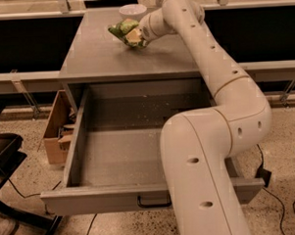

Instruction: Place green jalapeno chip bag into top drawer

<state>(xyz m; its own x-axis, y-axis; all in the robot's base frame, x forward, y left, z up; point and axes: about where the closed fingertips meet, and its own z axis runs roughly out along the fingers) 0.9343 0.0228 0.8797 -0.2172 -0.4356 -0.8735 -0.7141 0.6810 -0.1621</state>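
The green jalapeno chip bag (124, 30) is crinkled and light green. It hangs a little above the back of the grey cabinet top (100, 55), just in front of the white bowl (132, 11). My gripper (135, 36) reaches in from the right and is shut on the bag's right end. The top drawer (115, 155) is pulled fully open below the cabinet top. Its grey floor is specked with crumbs and holds nothing else. Its black bar handle (154, 204) faces the camera. My white arm (222, 136) crosses over the drawer's right half and hides it.
A brown cardboard box (56, 128) stands on the floor to the left of the drawer. A dark chair or cart (4, 150) is at the far left. Black cables (283, 201) lie on the speckled floor at the right. Low shelving runs behind the cabinet.
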